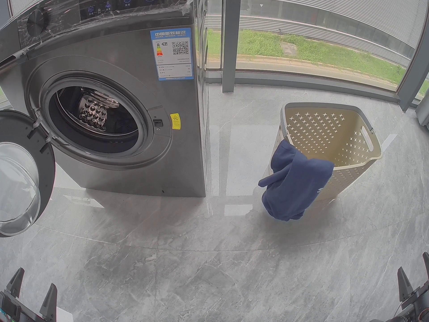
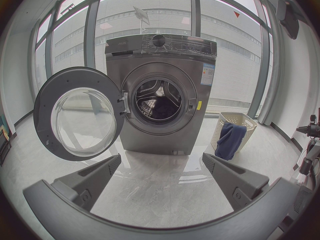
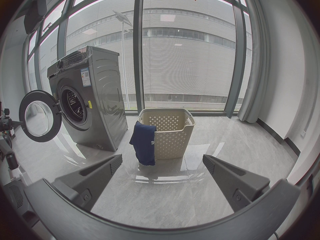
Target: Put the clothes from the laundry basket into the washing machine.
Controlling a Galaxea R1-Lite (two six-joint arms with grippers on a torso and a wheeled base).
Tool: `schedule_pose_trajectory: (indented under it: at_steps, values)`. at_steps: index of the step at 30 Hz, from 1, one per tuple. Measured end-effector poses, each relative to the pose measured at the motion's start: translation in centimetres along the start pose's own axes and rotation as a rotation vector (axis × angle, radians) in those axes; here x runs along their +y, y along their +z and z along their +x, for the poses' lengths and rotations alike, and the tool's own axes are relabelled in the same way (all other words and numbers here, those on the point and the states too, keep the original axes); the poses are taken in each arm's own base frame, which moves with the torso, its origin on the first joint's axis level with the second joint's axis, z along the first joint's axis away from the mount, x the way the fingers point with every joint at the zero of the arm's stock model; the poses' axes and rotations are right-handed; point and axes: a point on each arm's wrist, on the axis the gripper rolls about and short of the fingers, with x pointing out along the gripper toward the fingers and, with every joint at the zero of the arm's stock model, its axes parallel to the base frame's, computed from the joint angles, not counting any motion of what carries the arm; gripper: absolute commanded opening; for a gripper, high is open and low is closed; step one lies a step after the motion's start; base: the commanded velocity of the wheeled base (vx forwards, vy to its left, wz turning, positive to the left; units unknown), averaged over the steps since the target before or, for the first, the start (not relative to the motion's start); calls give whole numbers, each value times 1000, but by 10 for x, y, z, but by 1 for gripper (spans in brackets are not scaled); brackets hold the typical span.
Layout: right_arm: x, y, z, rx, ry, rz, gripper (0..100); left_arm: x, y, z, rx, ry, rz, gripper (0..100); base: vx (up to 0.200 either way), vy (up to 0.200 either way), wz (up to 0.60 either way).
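A beige laundry basket (image 1: pixel 344 135) stands on the floor to the right of the grey washing machine (image 1: pixel 129 112). A dark blue garment (image 1: pixel 295 184) hangs over the basket's near-left rim, mostly outside. The machine's round door (image 1: pixel 20 175) is swung wide open to the left, and something dark lies inside the drum (image 2: pixel 158 100). My left gripper (image 1: pixel 32 291) is open and empty, low at the near left. My right gripper (image 1: pixel 415 276) is open and empty at the near right. Both are well short of the basket (image 3: pixel 170 130) and garment (image 3: pixel 144 144).
Tall windows and a low sill run behind the machine and basket. A wide stretch of grey tiled floor (image 1: pixel 201 264) lies between the grippers and both objects. The open door juts out into the space at the left.
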Motion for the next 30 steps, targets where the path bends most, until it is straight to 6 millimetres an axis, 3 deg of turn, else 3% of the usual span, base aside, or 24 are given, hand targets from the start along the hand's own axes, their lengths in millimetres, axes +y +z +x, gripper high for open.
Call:
schedule_pose_trajectory:
  at_steps: [13, 25, 30]
  values:
    - [0, 0, 0, 0, 0, 0, 100, 0, 0, 0, 0, 1, 1, 100, 0, -200, 0]
    - [0, 0, 0, 0, 1, 0, 100, 0, 0, 0, 0, 0, 1, 100, 0, 0, 0]
    - [0, 0, 0, 1, 0, 0, 100, 0, 0, 0, 1, 0, 1, 100, 0, -200, 0]
